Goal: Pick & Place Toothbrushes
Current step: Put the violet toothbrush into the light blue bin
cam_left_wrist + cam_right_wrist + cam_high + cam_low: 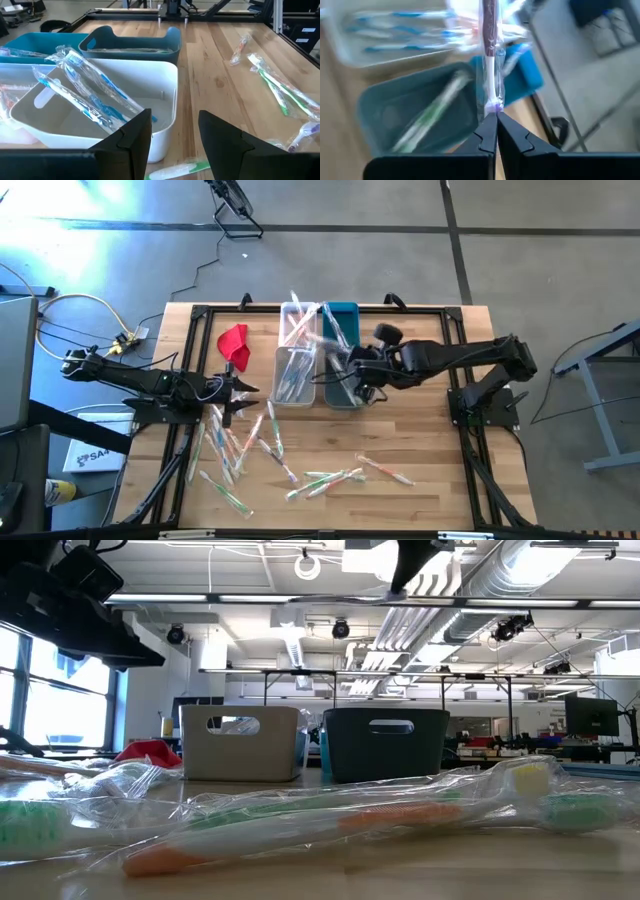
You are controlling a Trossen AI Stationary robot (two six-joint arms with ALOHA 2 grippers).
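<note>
We see a workshop hall with a grey concrete floor (520, 270) crossed by dark seams, bright windows (60, 690) on the left, and white ducts (470, 580) and pipes under the ceiling. Far right, desks carry a dark monitor (592, 716).

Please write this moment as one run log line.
right gripper: shut on wrapped toothbrush, above teal bin | left gripper: open, empty

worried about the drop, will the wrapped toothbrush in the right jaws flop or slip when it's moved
The toothbrush probably stays stiff: it stands straight out from the shut right gripper. It may slip, since the pinch is only at its tip, through glossy wrapper. It looks light, unlikely to sag.
</note>
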